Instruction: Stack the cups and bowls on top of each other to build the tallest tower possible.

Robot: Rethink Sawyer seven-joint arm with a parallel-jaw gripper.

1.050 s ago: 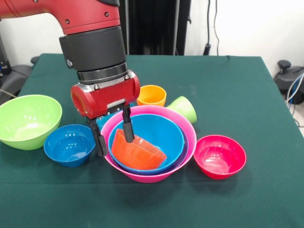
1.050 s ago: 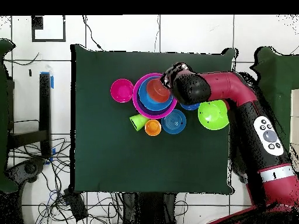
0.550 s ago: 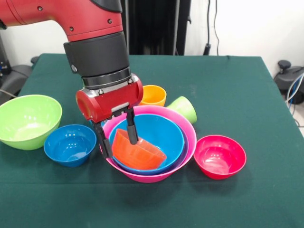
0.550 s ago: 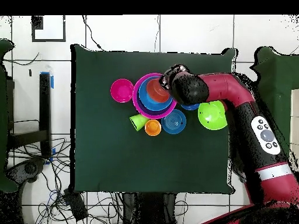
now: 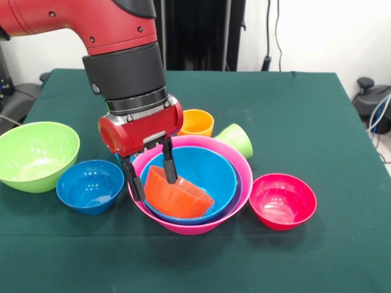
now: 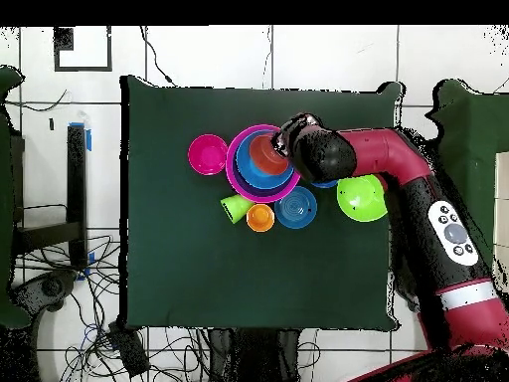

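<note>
Fingers [image 5: 165,160] of your gripper [image 5: 151,176] are spread apart, straddling the tilted orange bowl [image 5: 178,195] rim inside the sky blue bowl [image 5: 211,171]; bowl's just right.

tablecloth [image 5: 293,122]: dark green
big bowl [image 5: 241,160]: pink
tilted bowl [image 5: 180,195]: orange
cups [image 5: 195,122]: orange, lime green
arm [image 5: 91,24]: red, black
</note>
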